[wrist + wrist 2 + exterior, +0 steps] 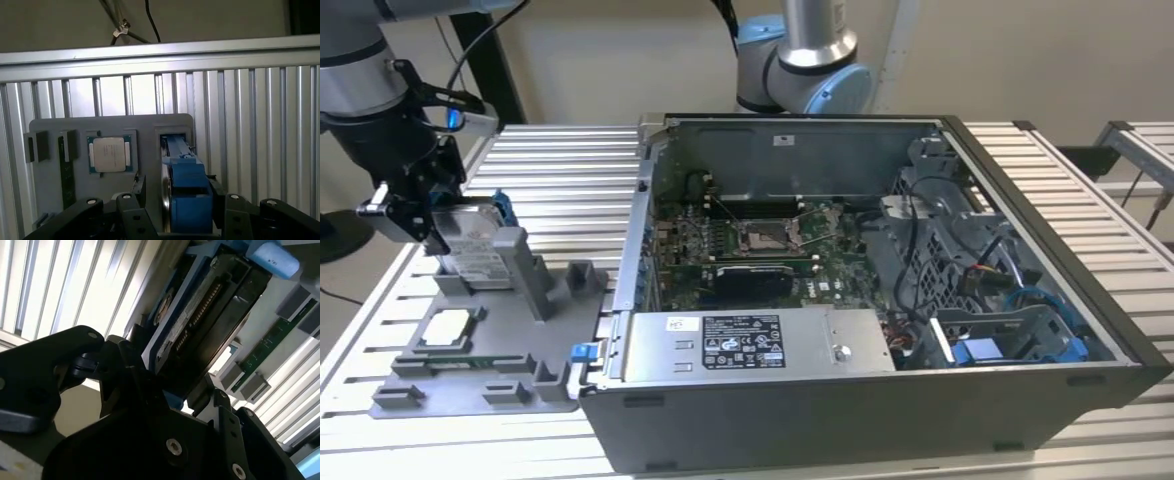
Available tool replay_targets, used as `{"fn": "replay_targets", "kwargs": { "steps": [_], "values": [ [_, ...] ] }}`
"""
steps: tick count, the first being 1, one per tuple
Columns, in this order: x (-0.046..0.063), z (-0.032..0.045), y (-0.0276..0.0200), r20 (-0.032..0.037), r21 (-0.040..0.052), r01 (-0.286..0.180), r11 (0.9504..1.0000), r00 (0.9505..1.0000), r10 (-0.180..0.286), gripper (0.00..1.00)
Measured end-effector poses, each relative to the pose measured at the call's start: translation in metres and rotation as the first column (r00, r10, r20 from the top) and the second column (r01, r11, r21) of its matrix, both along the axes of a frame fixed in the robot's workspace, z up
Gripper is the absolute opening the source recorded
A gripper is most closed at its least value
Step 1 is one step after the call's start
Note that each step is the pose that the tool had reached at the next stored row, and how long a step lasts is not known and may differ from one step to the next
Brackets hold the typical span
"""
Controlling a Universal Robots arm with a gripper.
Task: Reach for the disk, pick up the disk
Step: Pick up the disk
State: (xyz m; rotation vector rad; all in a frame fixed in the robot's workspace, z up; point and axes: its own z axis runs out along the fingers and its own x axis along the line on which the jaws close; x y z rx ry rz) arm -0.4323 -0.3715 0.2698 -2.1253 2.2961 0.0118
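The disk (478, 245) stands on edge in the grey fixture (520, 375) on the slatted surface (560, 170), at about nine o'clock from the open computer case (854, 400) in the exterior view. The gripper (443, 222) appears open around it, with a finger on either side.

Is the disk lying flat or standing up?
Standing up: the disk sits on its edge in a slot of the grey tray.
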Motion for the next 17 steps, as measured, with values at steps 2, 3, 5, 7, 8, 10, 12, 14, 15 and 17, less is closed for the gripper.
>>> {"fn": "replay_targets", "kwargs": {
  "steps": [2, 3, 5, 7, 8, 10, 12, 14, 15, 17],
  "values": [
    [0.0000, 0.0000, 0.0000, 0.0001, 0.0001, 0.000, 1.0000, 1.0000, 0.000, 1.00],
    [0.0000, -0.0001, 0.0000, 0.0003, 0.0001, 0.000, 1.0000, 1.0000, 0.000, 0.00],
    [0.0000, -0.0001, 0.0000, 0.0004, 0.0002, 0.000, 1.0000, 1.0000, 0.000, 0.00],
    [0.0000, -0.0001, 0.0000, 0.0006, 0.0003, 0.000, 1.0000, 1.0000, 0.000, 0.00],
    [0.0000, -0.0001, 0.0000, 0.0005, 0.0003, 0.000, 1.0000, 1.0000, 0.000, 0.00],
    [0.0000, -0.0001, 0.0000, 0.0006, 0.0003, 0.000, 1.0000, 1.0000, 0.000, 0.00],
    [0.0000, -0.0001, 0.0000, 0.0007, 0.0003, 0.000, 1.0000, 1.0000, 0.000, 0.00],
    [0.0000, -0.0001, 0.0000, 0.0007, 0.0004, 0.000, 1.0000, 1.0000, 0.000, 0.00],
    [0.0000, -0.0001, 0.0000, 0.0008, 0.0004, 0.000, 1.0000, 1.0000, 0.000, 0.00],
    [0.0000, -0.0001, 0.0000, 0.0009, 0.0004, 0.000, 1.0000, 1.0000, 0.000, 0.00]
  ]
}}
